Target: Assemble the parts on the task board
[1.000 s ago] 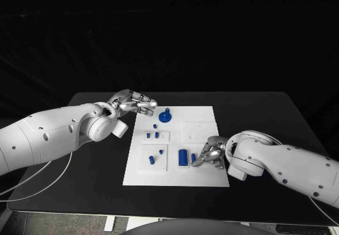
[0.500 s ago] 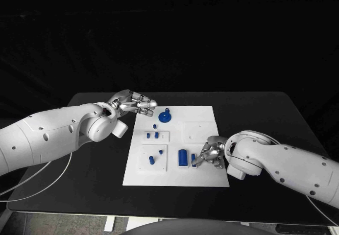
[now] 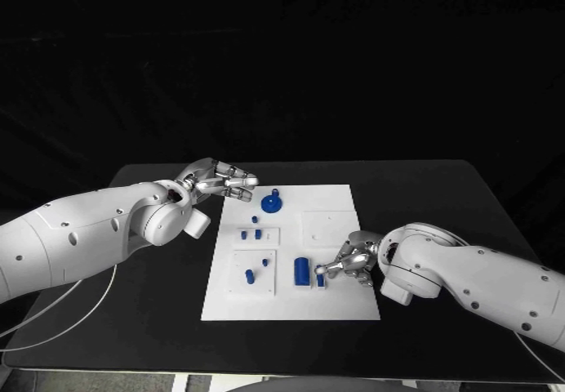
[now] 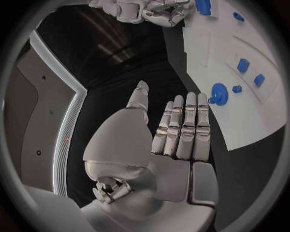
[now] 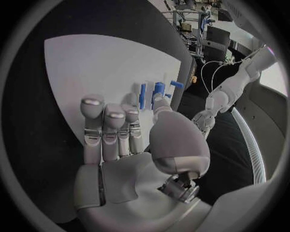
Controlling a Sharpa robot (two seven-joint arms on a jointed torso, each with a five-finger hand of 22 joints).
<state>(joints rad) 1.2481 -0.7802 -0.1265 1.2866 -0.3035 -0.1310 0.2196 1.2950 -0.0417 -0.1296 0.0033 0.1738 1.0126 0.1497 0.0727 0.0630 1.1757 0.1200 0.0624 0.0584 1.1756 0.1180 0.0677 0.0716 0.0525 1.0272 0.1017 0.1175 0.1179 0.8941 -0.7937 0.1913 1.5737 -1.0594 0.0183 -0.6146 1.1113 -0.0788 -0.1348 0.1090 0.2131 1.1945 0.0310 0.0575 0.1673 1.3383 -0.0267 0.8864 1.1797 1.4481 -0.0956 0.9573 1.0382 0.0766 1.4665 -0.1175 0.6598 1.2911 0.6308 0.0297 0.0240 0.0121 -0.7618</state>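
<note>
The white task board (image 3: 335,298) lies mid-table with blue parts on it: a round knob (image 3: 272,202) at the far end, small pegs (image 3: 251,234), a cylinder (image 3: 303,270) and a thin peg (image 3: 320,280). My right hand (image 3: 351,263) sits at the board's right side, fingertips next to the thin peg. In the right wrist view this hand (image 5: 133,159) has bent fingers and holds nothing, with the thumb tip close to the blue parts (image 5: 158,89). My left hand (image 3: 220,180) hovers off the board's far left corner near the knob (image 4: 219,93), fingers (image 4: 181,130) straight, empty.
The black table (image 3: 447,204) surrounds the board on all sides. Recessed square panels (image 3: 330,224) mark the board's surface. In the left wrist view the right hand (image 4: 163,9) shows beyond the board (image 4: 205,43).
The whole head view has shifted slightly downward. Relative to the cylinder, the thin peg still lies where it did, beside the right hand's fingertips. The left hand holds its place.
</note>
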